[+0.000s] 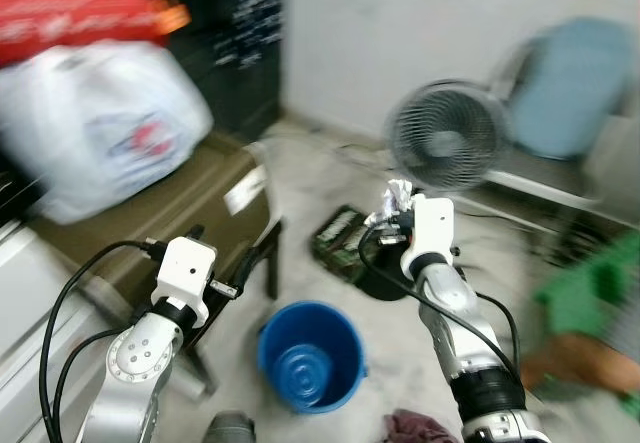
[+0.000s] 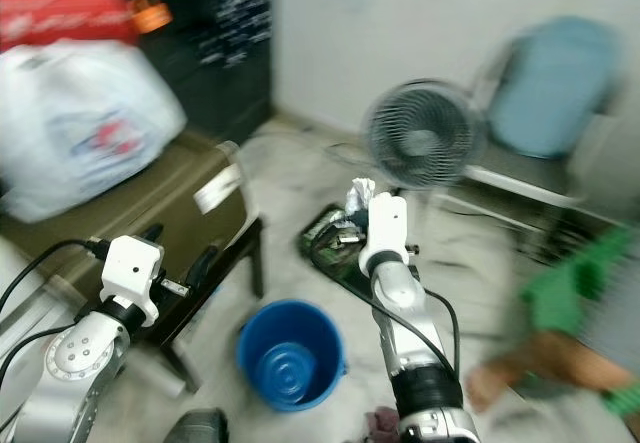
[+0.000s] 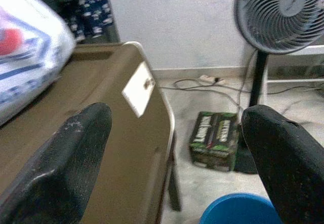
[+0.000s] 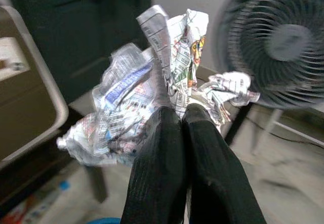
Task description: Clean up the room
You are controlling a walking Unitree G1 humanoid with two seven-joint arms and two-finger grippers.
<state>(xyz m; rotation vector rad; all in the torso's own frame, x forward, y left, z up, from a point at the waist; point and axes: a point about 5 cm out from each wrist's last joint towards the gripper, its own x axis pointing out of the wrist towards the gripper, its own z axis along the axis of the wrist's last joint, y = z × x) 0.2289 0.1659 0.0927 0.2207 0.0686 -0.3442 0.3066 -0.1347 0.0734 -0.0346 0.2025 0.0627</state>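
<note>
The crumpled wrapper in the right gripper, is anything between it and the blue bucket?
Nothing visible. The right gripper holds the crumpled wrapper in open air, up and to the right of the blue bucket, whose mouth is open.

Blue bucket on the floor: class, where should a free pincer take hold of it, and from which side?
Grip the blue bucket by its thin upper rim, coming from above: it stands upright with its mouth open, so one finger can go inside the wall and one outside. The open left pincer is nearest; the right pincer is shut on the crumpled wrapper.
</note>
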